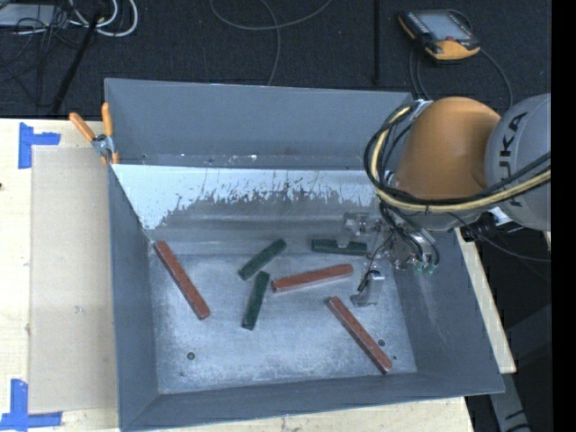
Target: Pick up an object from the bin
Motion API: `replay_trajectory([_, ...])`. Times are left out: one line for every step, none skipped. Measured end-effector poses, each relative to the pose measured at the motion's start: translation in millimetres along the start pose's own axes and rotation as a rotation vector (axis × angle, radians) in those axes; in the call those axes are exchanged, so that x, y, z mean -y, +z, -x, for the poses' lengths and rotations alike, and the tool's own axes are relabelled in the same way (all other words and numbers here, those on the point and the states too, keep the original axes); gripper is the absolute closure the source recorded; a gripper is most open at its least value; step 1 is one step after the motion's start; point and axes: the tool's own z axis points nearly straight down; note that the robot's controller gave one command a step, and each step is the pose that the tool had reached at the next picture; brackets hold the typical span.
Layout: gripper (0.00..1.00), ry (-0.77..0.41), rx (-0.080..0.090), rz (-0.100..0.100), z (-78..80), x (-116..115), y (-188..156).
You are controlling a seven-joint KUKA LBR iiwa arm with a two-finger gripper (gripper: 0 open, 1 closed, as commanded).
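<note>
My gripper [367, 286] hangs low over the right part of the bin floor, under the arm's orange cover. Its tip sits just right of a red-brown stick [312, 278] that lies almost level in the middle of the bin. Just below the tip starts another red-brown stick [358, 333], running diagonally down to the right. A short dark green stick [335, 246] lies behind the gripper toward the back wall, its middle partly hidden by the gripper. I see nothing held in the gripper.
Two more dark green sticks lie left of centre, one slanted [262, 258] and one nearly upright in the view [255, 300]. A long red-brown stick [180, 280] lies diagonally near the left wall. The arm and its cables cover the bin's right rear corner.
</note>
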Motion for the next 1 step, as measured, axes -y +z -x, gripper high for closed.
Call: replay_trajectory([0.00,0.067,0.007,0.001,21.1,-4.0,48.8])
